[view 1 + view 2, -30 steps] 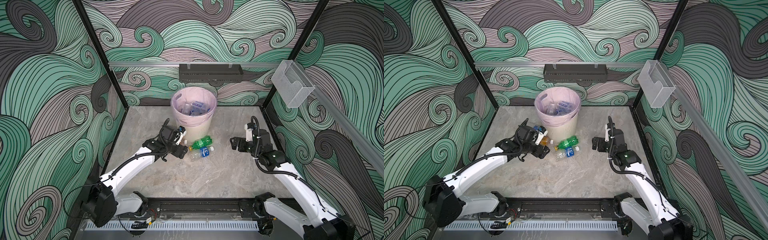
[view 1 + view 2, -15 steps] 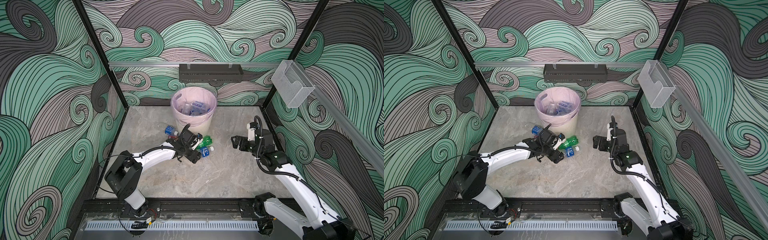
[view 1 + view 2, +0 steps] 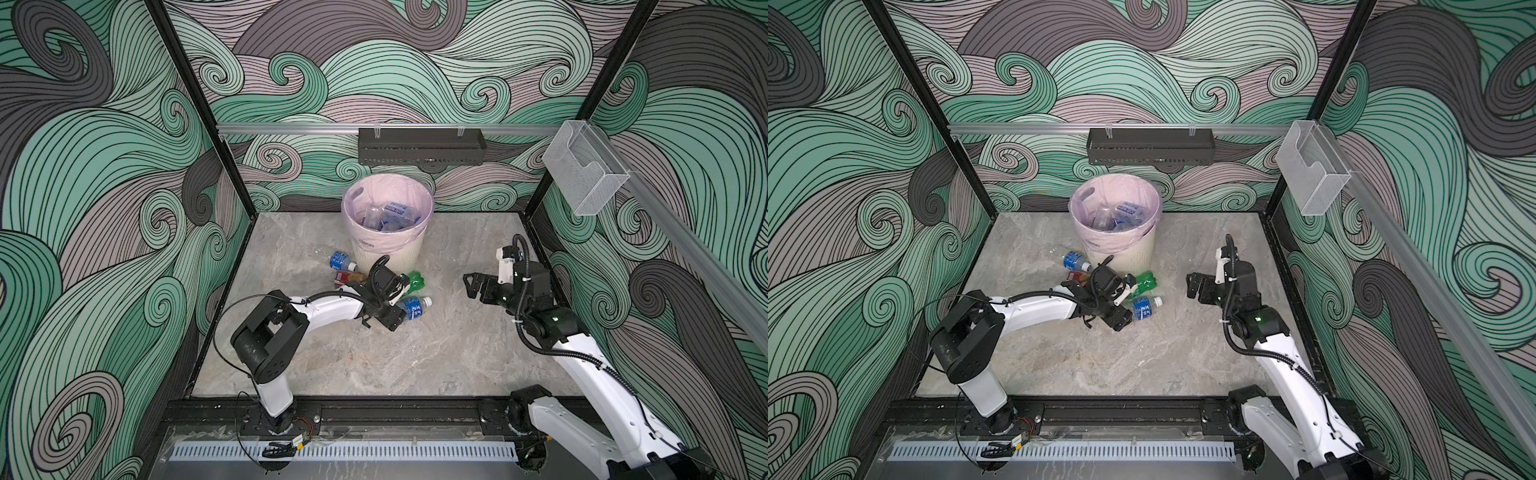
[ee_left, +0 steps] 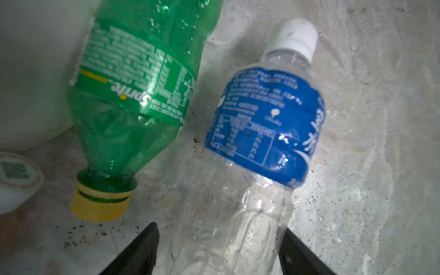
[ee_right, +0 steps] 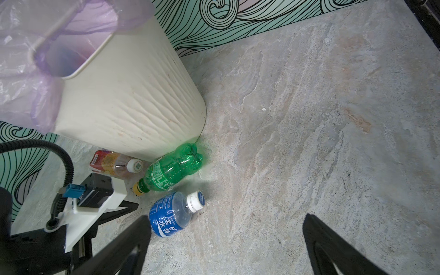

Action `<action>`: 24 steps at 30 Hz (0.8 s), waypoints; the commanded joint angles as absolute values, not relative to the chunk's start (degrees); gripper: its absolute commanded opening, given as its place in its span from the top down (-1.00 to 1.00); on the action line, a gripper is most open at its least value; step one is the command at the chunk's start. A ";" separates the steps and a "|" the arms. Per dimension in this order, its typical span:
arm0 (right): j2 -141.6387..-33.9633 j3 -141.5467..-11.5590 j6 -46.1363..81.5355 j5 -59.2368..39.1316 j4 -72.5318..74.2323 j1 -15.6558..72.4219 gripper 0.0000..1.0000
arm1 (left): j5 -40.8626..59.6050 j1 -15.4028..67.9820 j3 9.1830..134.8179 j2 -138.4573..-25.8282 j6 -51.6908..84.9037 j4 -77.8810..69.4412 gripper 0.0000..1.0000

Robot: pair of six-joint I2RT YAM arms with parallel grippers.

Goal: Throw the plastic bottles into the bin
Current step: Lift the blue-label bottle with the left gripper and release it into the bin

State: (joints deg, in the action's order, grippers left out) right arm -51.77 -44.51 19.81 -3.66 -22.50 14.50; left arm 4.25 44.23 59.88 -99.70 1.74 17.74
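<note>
A clear plastic bottle with a blue label [image 4: 262,119] lies on the floor in front of the bin [image 3: 399,257]. My left gripper [image 4: 220,229] is open and straddles its clear lower body; one finger touches it and the other stands a little off. The same bottle [image 3: 413,308] [image 3: 1144,308] shows in both top views. A green bottle [image 4: 133,71] with a yellow cap lies beside it against the bin. A red-label bottle [image 3: 345,276] and another blue-label bottle [image 3: 340,261] lie left of the bin. My right gripper [image 5: 227,217] hovers open and empty to the right.
Several bottles [image 3: 388,214] lie inside the pink-lined bin. A clear box [image 3: 582,178] hangs on the right wall and a black shelf [image 3: 419,145] on the back wall. Black frame posts edge the marble floor [image 3: 415,357].
My left arm has swung from the left of the bin to the bottles in front of it, and its jaws have narrowed round the blue-label bottle. The right arm has barely moved.
</note>
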 commanded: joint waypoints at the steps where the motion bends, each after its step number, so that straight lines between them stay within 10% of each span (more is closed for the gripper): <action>1: -51.33 -43.95 20.48 -4.08 -21.66 14.15 -1.00 | 3.43 45.08 60.12 -100.63 2.94 16.26 -0.58; 13: -51.16 -43.33 20.20 -3.86 -21.62 14.15 -1.00 | 4.57 47.18 59.64 -100.94 2.64 16.87 -0.01; 24: -51.68 -43.24 19.84 -3.60 -21.15 14.06 -0.99 | 6.04 48.87 59.21 -90.60 2.20 22.97 0.12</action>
State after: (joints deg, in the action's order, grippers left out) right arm -51.75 -43.88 19.79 -3.64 -22.39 14.48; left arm 4.73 48.40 59.18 -95.81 2.55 20.23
